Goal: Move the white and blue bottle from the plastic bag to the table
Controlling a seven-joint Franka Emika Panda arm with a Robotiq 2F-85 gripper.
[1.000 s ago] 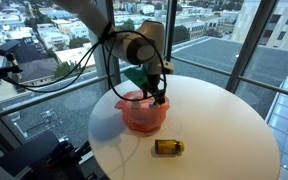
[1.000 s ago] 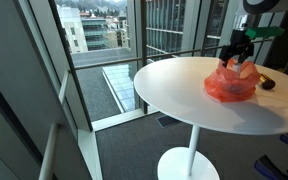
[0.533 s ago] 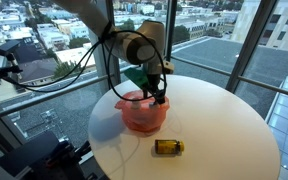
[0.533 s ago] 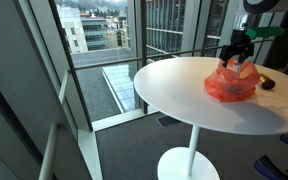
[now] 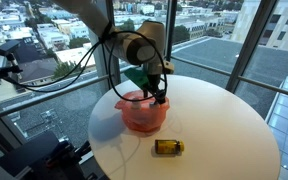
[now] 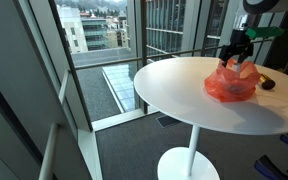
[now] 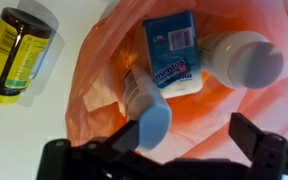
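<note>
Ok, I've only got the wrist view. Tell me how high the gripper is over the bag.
Observer: In an exterior view the gripper has its fingertips about level with the rim of the bag, not deep inside.
Operator: Give me the bag's place on the table.
Observer: It sits near the edge of the table, on the side the arm reaches in from.
Operator: Now say where there's room to set things down.
Observer: Past the jar, away from the bag, the tabletop is bare to its rim.
</note>
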